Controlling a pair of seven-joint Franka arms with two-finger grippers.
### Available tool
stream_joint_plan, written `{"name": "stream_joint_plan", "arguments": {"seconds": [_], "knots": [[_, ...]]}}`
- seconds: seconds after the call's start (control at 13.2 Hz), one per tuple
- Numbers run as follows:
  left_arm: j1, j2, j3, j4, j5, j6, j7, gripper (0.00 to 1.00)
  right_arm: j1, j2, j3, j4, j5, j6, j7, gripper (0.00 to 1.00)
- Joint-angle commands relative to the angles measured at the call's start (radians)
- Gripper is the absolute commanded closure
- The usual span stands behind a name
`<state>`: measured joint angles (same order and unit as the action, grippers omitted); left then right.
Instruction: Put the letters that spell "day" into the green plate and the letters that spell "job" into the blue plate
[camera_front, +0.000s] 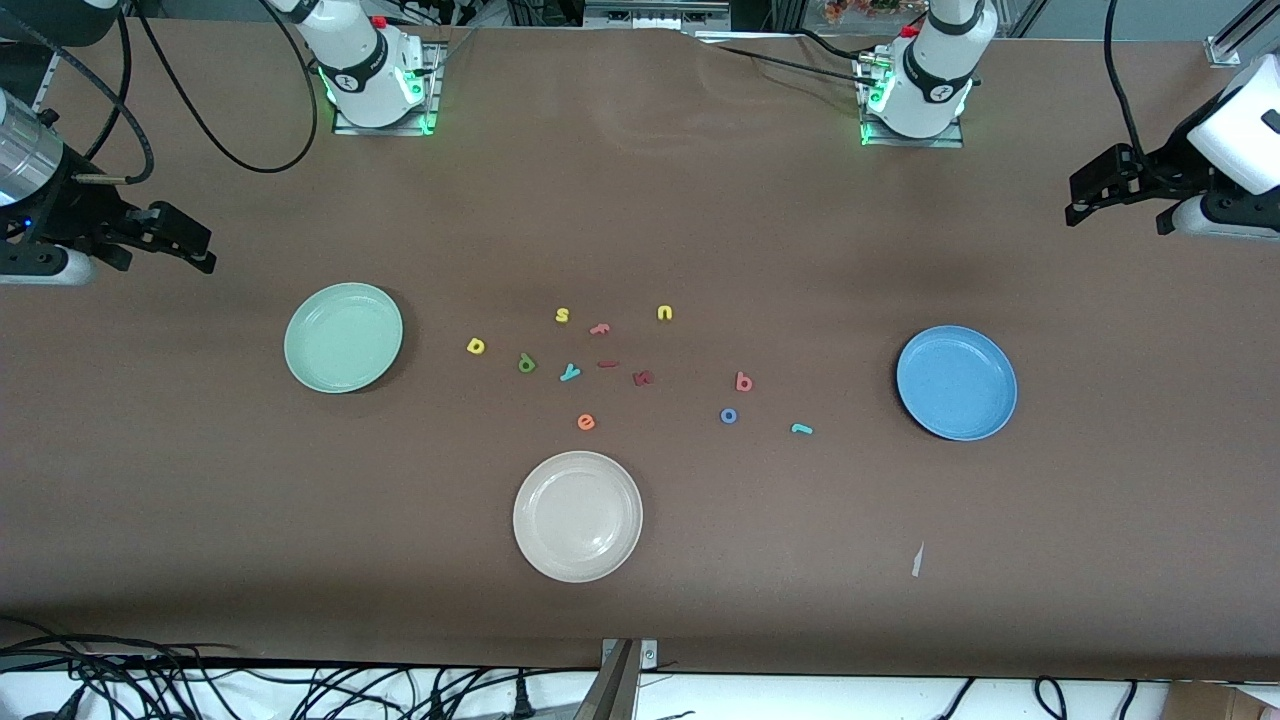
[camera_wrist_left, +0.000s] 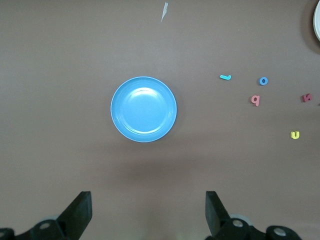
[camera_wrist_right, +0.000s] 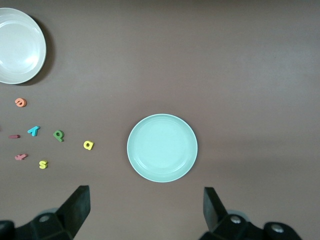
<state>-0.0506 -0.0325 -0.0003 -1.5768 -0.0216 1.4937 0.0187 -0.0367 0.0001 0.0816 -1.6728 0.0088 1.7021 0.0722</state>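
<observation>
The green plate (camera_front: 343, 337) (camera_wrist_right: 162, 148) lies toward the right arm's end of the table, the blue plate (camera_front: 956, 382) (camera_wrist_left: 143, 109) toward the left arm's end. Both are bare. Between them on the table lie the yellow rounded letter (camera_front: 476, 346), the olive-green letter (camera_front: 526, 363) and the teal "y" (camera_front: 570, 372). Closer to the blue plate are the coral "b" (camera_front: 743, 381), the blue "o" (camera_front: 729, 415) and the teal "j" (camera_front: 801, 429). My right gripper (camera_front: 200, 248) (camera_wrist_right: 146, 197) hangs open and holds nothing over the table by the green plate. My left gripper (camera_front: 1075, 203) (camera_wrist_left: 148, 200) hangs open over the table by the blue plate.
A cream-white plate (camera_front: 577, 516) sits nearer the front camera than the letters. Among the letters lie a yellow "s" (camera_front: 562, 315), a yellow "u" (camera_front: 665, 313), a pink letter (camera_front: 600, 328), two dark red pieces (camera_front: 643, 377) and an orange "e" (camera_front: 586, 422). A paper scrap (camera_front: 917, 559) lies near the front edge.
</observation>
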Motion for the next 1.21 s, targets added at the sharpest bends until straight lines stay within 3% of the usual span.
{"name": "stream_joint_plan", "arguments": {"seconds": [0.0, 1.14], "knots": [[0.006, 0.013, 0.002, 0.027, -0.014, -0.006, -0.006, 0.0, -0.003, 0.009, 0.001, 0.027, -0.006, -0.019, -0.009, 0.0], [0.066, 0.011, 0.026, 0.053, -0.001, -0.016, 0.001, 0.0, -0.003, 0.009, 0.001, 0.027, -0.01, -0.027, -0.012, 0.0]]}}
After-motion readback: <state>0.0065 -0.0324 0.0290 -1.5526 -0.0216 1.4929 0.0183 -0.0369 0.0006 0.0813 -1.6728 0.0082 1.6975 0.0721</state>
